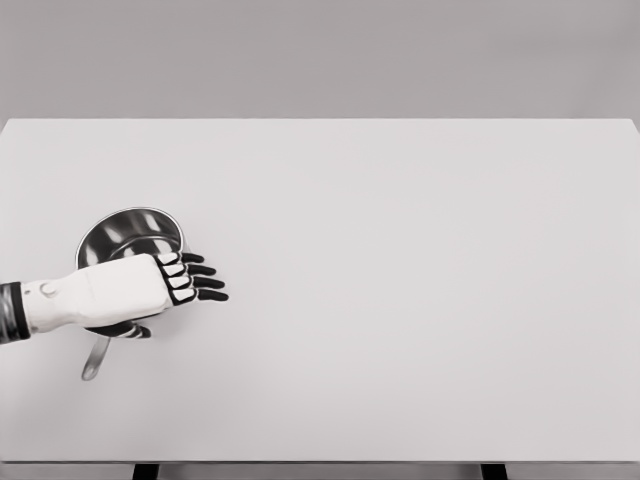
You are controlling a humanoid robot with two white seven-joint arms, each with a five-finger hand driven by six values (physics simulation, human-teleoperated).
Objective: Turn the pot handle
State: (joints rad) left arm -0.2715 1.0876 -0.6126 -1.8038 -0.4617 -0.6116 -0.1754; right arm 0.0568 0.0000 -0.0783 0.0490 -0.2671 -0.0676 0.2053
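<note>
A shiny steel pot [128, 236] sits on the left part of the white table. Its long handle [95, 358] points toward the near edge, slightly left. My left hand [190, 281] comes in from the left edge and hovers over the pot's near rim, covering where the handle joins the pot. Its black fingers [208, 282] stretch out flat to the right, past the rim, holding nothing. The thumb [135, 331] shows below the palm, near the handle. The right arm is out of sight.
The white table [420, 290] spans nearly the whole view, with its near edge at the bottom and far edge near the top. A grey wall stands behind it.
</note>
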